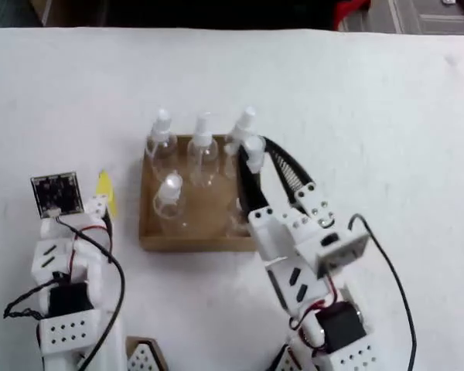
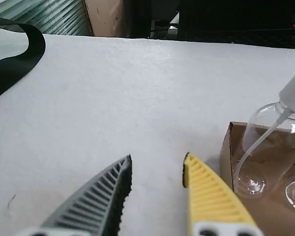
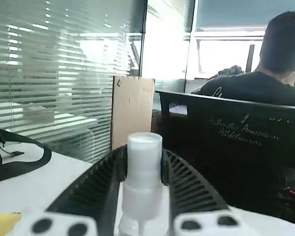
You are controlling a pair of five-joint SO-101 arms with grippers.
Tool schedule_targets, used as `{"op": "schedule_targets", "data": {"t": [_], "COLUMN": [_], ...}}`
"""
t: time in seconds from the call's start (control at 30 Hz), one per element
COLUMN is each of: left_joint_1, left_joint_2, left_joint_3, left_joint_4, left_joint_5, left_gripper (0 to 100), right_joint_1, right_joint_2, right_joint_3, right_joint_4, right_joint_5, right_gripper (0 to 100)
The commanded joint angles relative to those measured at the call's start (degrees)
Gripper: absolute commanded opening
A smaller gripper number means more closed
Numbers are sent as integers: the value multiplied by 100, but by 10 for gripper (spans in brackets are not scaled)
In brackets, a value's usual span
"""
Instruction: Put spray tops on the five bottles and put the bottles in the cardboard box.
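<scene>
A shallow cardboard box (image 1: 151,232) lies mid-table. Three clear bottles with white spray tops stand along its far side (image 1: 162,143) (image 1: 203,151) (image 1: 244,124), and another one (image 1: 170,197) stands at its near left. My right gripper (image 1: 250,145) is shut on the white spray top of a further bottle (image 1: 254,160), upright over the box's right side; this top (image 3: 143,167) sits between the black fingers (image 3: 96,184). My left gripper (image 2: 156,164) is open over bare table left of the box (image 2: 227,147), beside a corner bottle (image 2: 270,142).
A white cloth (image 1: 356,100) covers the table, with wide free room behind and to both sides of the box. A dark curved object (image 2: 19,54) lies at the far left. Both arm bases stand at the near edge.
</scene>
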Motion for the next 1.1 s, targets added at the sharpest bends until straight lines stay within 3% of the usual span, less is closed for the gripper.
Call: {"op": "schedule_targets", "data": {"t": [0.0,0.4,0.73,1.07], "left_joint_1": [57,48,48,57], "left_joint_2": [-66,-66,-66,-66], "left_joint_3": [-202,-202,-202,-202], "left_joint_4": [-149,-149,-149,-149], "left_joint_5": [9,9,9,9], "left_gripper": [168,168,168,168], "right_joint_1": [-31,75,92,101], "right_joint_2": [-92,-92,-92,-92], "right_joint_3": [167,888,914,1468], "right_joint_4": [-101,-75,602,224], "right_joint_5": [62,70,18,35], "right_gripper": [15,15,15,15]}}
